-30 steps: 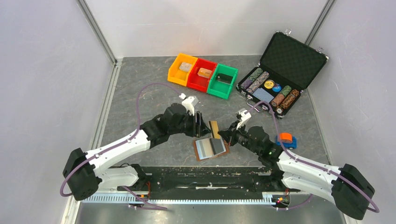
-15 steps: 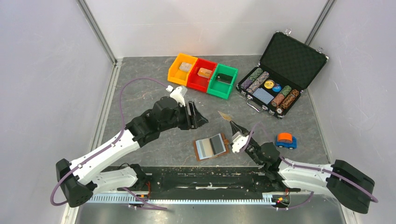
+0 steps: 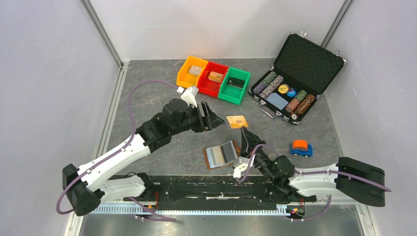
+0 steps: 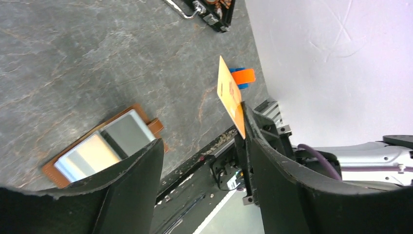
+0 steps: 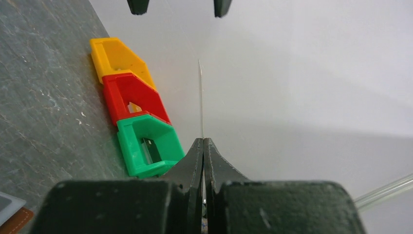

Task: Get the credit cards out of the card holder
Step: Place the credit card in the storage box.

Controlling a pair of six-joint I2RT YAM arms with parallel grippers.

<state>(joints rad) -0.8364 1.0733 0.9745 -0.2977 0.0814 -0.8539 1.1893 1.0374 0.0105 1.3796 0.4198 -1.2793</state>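
Right gripper [image 3: 244, 131] jaws clenched on orange credit card [image 3: 237, 121], held off tabletop [image 3: 147, 105] near open card holder [image 3: 222, 155]; left gripper [image 3: 215, 119] jaws spread, empty.

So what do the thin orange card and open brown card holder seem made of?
The thin orange card looks like stiff plastic: flat though held by one edge. The open brown card holder seems matte leather or imitation; its pale grey-blue pockets look smooth, perhaps plastic.

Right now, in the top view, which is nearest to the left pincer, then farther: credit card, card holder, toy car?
1. credit card, just right of the left pincer.
2. card holder, toward the bases.
3. toy car, far right.
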